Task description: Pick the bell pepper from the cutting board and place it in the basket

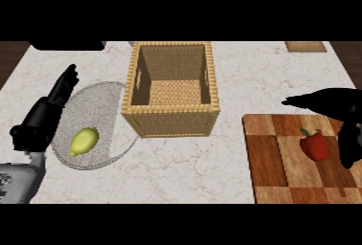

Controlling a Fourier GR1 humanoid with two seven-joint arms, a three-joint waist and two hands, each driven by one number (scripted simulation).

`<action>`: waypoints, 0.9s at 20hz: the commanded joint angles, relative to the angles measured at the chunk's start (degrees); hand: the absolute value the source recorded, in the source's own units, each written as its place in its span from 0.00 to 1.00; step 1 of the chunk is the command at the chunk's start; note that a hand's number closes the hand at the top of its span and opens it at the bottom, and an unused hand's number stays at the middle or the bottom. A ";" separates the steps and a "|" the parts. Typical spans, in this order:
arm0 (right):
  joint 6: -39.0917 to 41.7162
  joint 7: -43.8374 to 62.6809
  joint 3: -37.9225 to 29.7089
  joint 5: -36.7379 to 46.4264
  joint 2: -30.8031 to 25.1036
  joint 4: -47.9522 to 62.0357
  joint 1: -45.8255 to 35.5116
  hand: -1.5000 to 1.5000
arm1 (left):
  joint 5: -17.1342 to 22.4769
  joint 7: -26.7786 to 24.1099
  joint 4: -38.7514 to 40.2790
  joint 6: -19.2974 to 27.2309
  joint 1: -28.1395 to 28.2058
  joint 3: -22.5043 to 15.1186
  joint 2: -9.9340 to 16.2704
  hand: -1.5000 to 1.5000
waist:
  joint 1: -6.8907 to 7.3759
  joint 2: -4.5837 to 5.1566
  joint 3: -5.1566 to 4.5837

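Red bell pepper (316, 146) lies unlifted on cutting board (283, 162), lower right; right hand (338, 107) spread around it. Next: pinch, carry to wicker basket (172, 117). Left hand (44, 115) rests open, left edge.

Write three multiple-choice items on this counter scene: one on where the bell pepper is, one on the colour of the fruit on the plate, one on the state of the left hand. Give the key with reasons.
1. Where does the bell pepper lie?
A. In the basket
B. On the cutting board
C. On the plate

2. What colour is the fruit on the plate?
A. Yellow
B. Purple
C. Blue

3. How is the left hand?
A. Curled round the fruit
B. Open, fingers straight
C. Inside the basket

Key: 1 B, it rests on the cutting board, with the basket holding nothing; 2 A, the lemon on the plate is yellow; 3 B, the left hand stands open at the plate's left edge.
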 commanded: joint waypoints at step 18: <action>-11.73 -17.70 -5.01 21.31 6.90 11.07 5.93 0.00 | -4.08 1.50 -0.55 -5.43 0.48 5.39 -4.52 0.50 | -0.23 -0.09 -0.02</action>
